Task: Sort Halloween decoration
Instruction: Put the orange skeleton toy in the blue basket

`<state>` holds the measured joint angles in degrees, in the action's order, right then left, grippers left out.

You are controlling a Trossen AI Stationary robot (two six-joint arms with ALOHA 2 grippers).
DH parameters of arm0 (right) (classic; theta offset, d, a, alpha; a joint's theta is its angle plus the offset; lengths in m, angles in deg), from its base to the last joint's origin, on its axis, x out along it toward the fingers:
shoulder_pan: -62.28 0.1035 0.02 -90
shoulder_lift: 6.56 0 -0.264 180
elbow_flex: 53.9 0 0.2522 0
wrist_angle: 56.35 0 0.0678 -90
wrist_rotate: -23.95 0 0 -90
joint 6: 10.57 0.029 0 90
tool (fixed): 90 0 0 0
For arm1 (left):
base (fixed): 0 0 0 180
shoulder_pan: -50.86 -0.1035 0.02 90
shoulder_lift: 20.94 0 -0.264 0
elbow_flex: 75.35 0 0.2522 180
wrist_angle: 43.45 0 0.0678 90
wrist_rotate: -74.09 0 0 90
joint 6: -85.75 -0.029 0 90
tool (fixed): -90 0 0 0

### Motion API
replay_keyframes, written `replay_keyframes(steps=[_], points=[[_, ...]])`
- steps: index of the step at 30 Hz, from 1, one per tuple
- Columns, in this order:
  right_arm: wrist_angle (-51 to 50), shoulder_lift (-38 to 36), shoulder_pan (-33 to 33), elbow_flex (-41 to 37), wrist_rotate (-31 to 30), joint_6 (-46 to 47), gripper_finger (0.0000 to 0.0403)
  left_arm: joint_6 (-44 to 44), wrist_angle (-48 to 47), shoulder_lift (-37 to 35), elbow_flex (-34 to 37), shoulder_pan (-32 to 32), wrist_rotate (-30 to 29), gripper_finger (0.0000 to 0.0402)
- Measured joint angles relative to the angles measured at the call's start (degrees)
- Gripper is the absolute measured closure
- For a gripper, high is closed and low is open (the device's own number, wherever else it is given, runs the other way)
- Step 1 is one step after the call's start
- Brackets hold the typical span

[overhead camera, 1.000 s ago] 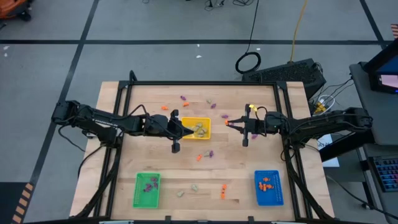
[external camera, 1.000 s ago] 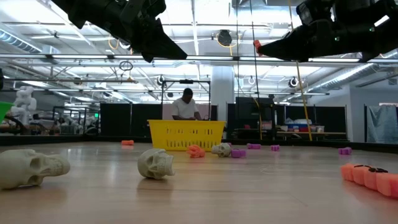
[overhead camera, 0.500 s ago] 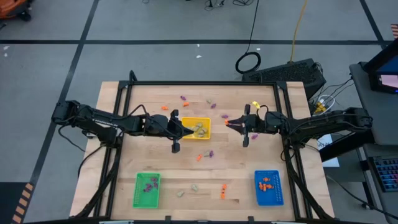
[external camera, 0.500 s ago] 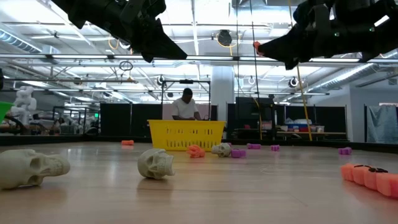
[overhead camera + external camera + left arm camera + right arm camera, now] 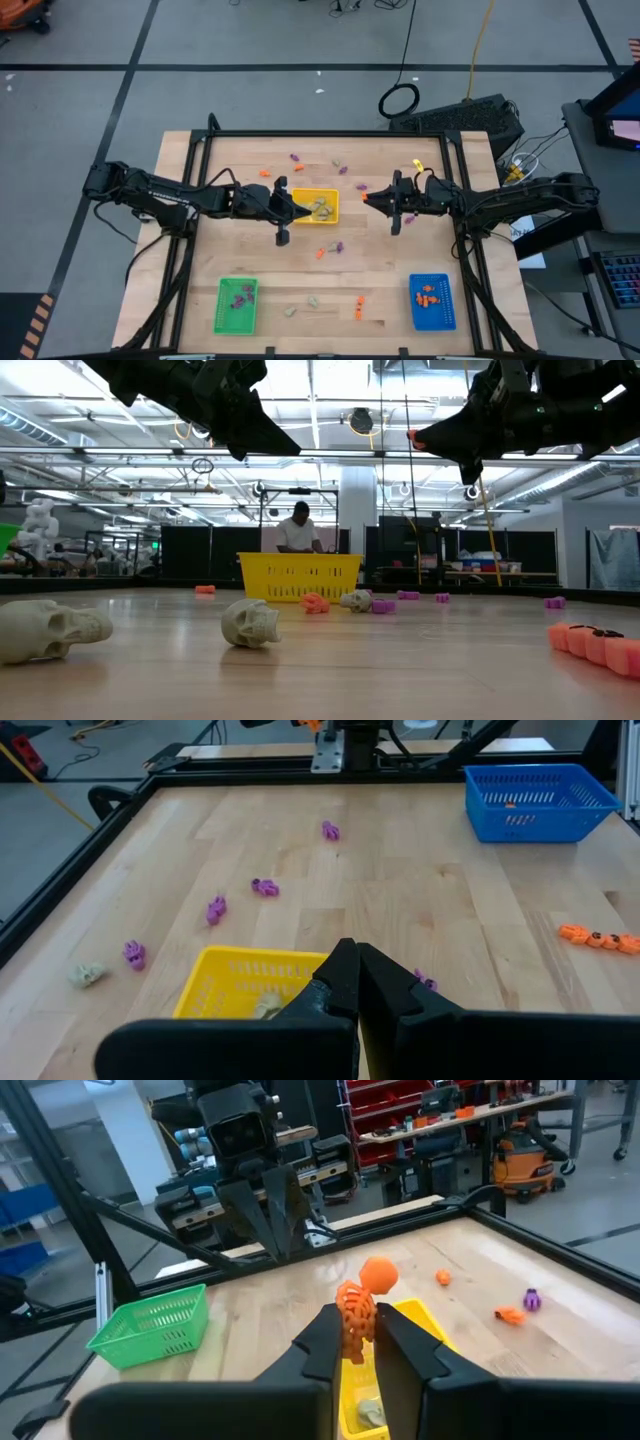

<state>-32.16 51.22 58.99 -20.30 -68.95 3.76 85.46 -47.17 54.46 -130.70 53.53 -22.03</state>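
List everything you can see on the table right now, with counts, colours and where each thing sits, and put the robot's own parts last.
Yellow plastic mesh tray: one, table centre, pale trinkets inside.
Green plastic mesh tray: one, near left corner, purple trinkets inside.
Blue plastic mesh tray: one, near right corner, orange trinkets inside.
Loose small trinkets: several, orange, purple, pale, scattered on the wood.
Left hand: shut, empty, over the yellow tray.
Right hand: shut on an orange skeleton figure, right of the yellow tray.

Left gripper pressed shut, poised above the near edge of a yellow tray holding a pale trinket. Ahead of the fingertips, purple trinkets scattered over the wooden table; farther off, a blue tray. Beside the fingers, a purple trinket.
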Motion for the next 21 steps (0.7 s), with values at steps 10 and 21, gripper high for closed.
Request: replay_keyframes(steps=[10, 21], points=[[-0.93, -0.04, 0.06, 0.02, 10.56, 1.49, 0.0362, 0.01, -0.02, 0.0, 0.0, 0.32, 0.05, 0.0402], [-9.96, -1.27, 5.01, 1.06, 13.23, 8.64, 0.0364, -0.03, -0.02, 0.0, 0.0, 0.81, 0.09, 0.0402]])
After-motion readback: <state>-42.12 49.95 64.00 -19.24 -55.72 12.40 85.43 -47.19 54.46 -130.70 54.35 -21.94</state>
